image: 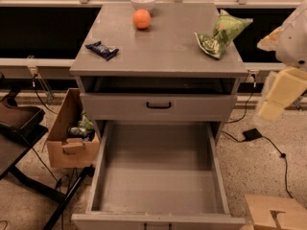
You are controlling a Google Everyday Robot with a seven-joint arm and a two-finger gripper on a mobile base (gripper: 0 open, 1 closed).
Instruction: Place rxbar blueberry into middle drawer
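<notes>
The rxbar blueberry [101, 50], a small flat dark navy wrapper, lies on the left side of the grey cabinet top [163, 51]. My gripper [279, 94] shows as a pale yellow blurred shape at the right edge. It hangs beside the cabinet higher than its top, far from the bar and holding nothing I can see. A drawer with a black handle [158, 105] is shut. The drawer below it [158, 176] is pulled fully out and is empty. Above the handled drawer there is a dark open slot.
An orange [141, 18] and a white bowl [143, 1] sit at the back of the top, and a green chip bag [219, 33] lies at the right. A cardboard box [72, 133] stands on the floor at the left, another box [273, 212] at the lower right, and cables [268, 143] run across the floor.
</notes>
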